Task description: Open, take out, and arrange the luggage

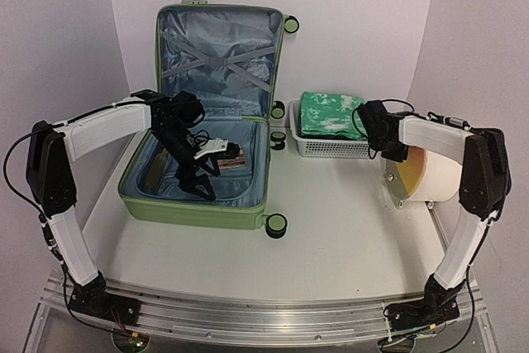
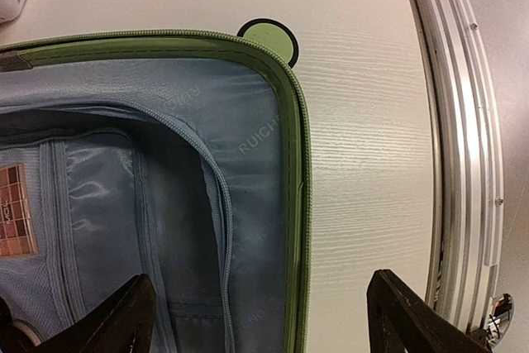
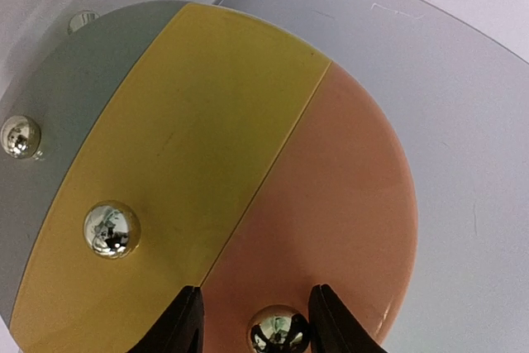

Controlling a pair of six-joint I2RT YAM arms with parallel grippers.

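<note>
Light-green hard shell lies open on the table (image 1: 347,237): the suitcase (image 1: 198,204) has its lid stood up at the back and its lined base under the left gripper (image 2: 263,307). Those jaws stand wide apart with nothing in them. The suitcase's zipped rim runs up between them, the grey-blue lining lies toward one finger and bare tabletop toward the other, and a small brown patterned box (image 2: 15,212) sits well outside the jaws, deeper in the base. If they closed here they would likely pinch only the wall and lining, and a lift could drag or tip the whole case. The right gripper (image 3: 256,303) is half closed about a shiny knob (image 3: 279,330) on the grey, yellow and orange face of the cylinder (image 1: 438,175). One finger looks to be against the ball and a gap shows at the other, so I cannot tell whether it grips. A smooth round knob could slip out, and an uneven pull could roll the cylinder.
</note>
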